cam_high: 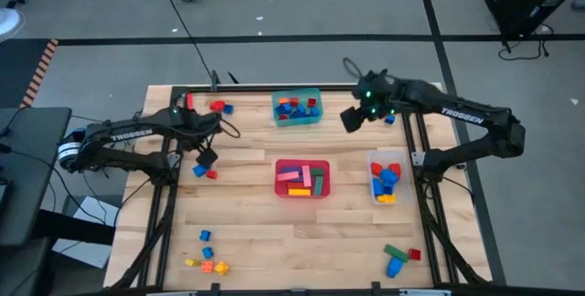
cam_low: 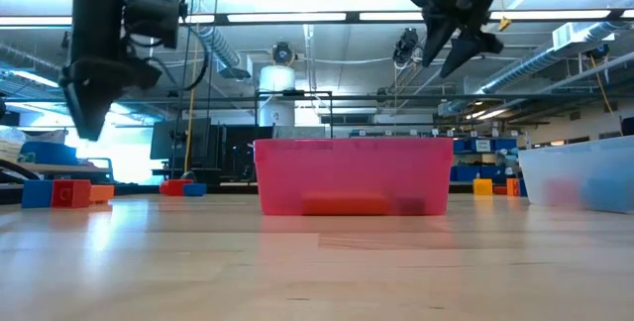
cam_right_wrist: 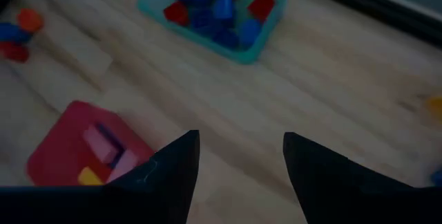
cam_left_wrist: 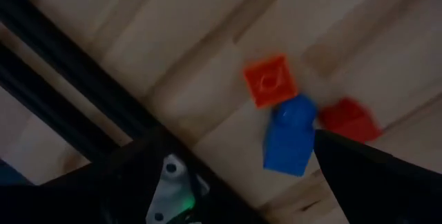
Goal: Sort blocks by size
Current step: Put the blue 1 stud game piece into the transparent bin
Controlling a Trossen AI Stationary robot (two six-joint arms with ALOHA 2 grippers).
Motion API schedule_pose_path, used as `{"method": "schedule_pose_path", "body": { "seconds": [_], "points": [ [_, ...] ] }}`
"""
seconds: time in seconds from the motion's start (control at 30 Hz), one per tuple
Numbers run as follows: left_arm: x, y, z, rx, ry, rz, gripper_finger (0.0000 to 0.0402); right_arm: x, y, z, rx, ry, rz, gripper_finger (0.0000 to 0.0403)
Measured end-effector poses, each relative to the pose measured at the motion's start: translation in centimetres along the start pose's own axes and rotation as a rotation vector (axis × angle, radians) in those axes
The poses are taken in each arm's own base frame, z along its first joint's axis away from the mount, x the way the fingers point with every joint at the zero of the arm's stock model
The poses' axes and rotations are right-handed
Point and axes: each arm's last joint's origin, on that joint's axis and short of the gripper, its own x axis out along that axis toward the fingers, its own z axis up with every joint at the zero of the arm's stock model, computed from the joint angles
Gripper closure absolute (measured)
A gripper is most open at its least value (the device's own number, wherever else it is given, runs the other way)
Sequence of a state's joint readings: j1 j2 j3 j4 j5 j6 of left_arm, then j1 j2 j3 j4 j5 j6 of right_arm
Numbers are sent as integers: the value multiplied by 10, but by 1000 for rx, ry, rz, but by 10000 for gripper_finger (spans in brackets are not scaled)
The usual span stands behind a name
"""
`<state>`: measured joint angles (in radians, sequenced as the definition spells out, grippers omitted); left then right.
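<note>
My left gripper (cam_high: 207, 157) is open and empty, raised above the table near its left edge. Below it lie an orange block (cam_left_wrist: 271, 80), a blue block (cam_left_wrist: 289, 135) and a red block (cam_left_wrist: 349, 119), which the high view shows as blue (cam_high: 199, 170) and red (cam_high: 212, 174). My right gripper (cam_high: 352, 118) is open and empty, held high between the teal tub (cam_high: 297, 109) and the clear tub (cam_high: 386, 179). Its wrist view shows the teal tub (cam_right_wrist: 221, 10) and the red tub (cam_right_wrist: 90, 148) below it. Loose blocks lie at the near left (cam_high: 208, 261), near right (cam_high: 398, 257) and far left (cam_high: 219, 106).
The teal tub holds small blue and red blocks. The red tub (cam_high: 302, 177) holds pink, yellow and green bars. The clear tub holds blue, red and yellow blocks. In the low view both arms (cam_low: 99, 53) (cam_low: 456, 19) hang well above the table top.
</note>
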<state>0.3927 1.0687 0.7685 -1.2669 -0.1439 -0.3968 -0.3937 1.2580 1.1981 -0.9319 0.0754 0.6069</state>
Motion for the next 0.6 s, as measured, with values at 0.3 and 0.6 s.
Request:
{"method": "schedule_pose_path", "body": {
  "seconds": [0.3,0.6],
  "points": [
    [16,-13,-12,99,20,-68,25,2,27,-28,23,4,-23,180],
    [17,-25,-17,131,30,-160,25,-1,36,-35,38,-23,-26,180]
  ]
}}
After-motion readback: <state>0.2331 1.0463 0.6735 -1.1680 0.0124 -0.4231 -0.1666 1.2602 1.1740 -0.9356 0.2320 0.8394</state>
